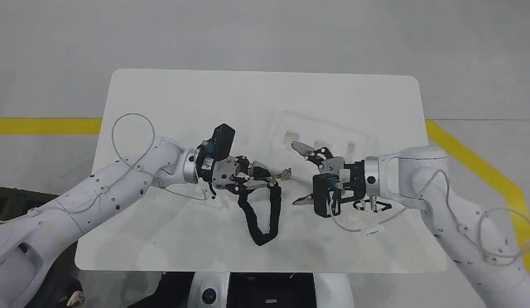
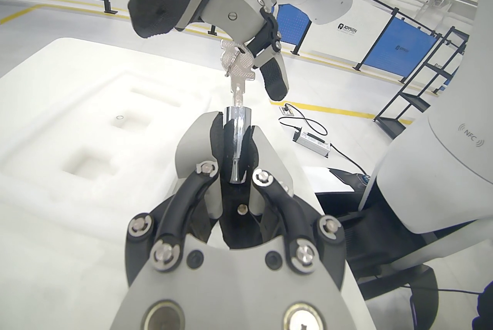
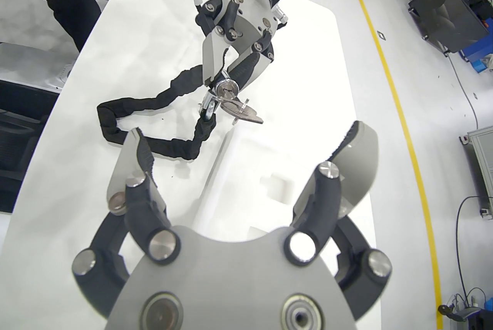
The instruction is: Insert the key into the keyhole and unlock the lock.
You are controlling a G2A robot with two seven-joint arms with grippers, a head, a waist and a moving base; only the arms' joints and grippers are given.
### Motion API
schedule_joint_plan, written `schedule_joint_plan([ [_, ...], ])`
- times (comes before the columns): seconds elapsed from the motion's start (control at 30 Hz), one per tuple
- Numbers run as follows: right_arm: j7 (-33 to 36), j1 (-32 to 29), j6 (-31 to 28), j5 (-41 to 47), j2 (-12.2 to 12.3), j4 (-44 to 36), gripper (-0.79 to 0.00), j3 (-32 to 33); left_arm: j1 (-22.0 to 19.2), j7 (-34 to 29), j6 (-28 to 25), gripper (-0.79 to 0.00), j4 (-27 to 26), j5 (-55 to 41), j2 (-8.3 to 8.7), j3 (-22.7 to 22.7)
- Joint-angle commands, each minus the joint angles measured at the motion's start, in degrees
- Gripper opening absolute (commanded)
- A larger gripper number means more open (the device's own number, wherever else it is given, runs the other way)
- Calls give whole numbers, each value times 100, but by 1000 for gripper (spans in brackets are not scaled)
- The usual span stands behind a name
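Note:
My left gripper (image 2: 233, 123) is shut on the chrome cylinder of the lock (image 2: 235, 146), held above the table. The lock's black fabric-covered chain (image 1: 262, 215) hangs from it in a loop onto the table (image 1: 166, 109). A silver key (image 2: 239, 71) sticks into the end of the cylinder, with a second key on its ring. My right gripper (image 1: 298, 175) stands open just beyond the key, one finger on each side of the key's head and not touching it. In the right wrist view the right gripper (image 3: 246, 137) faces the cylinder's end (image 3: 226, 89) and the keys (image 3: 244, 111).
A white foam tray (image 1: 331, 130) with rectangular recesses lies on the table behind and under the two grippers. A thin white cable (image 1: 124, 134) loops off the left arm. The floor has a yellow line (image 1: 50, 126) past both table ends.

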Motion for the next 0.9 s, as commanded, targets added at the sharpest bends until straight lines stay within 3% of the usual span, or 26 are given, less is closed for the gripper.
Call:
schedule_joint_plan([
  [0.0, -140, 28, 0, -92, 21, 13, -345, -14, 19, -40, 0, -785, -7, -25, 1, -5],
  [0.33, -465, 137, 0, -369, 44, -43, -459, -108, 88, -254, 0, -785, -69, -230, -43, -5],
  [0.5, -566, 189, 0, -419, 41, -31, -474, -179, 128, -290, 0, -785, -33, -290, -74, -5],
  [0.87, -703, 333, 0, -288, 27, 153, -736, -378, 60, -281, 0, -785, 1, -267, -65, -5],
])
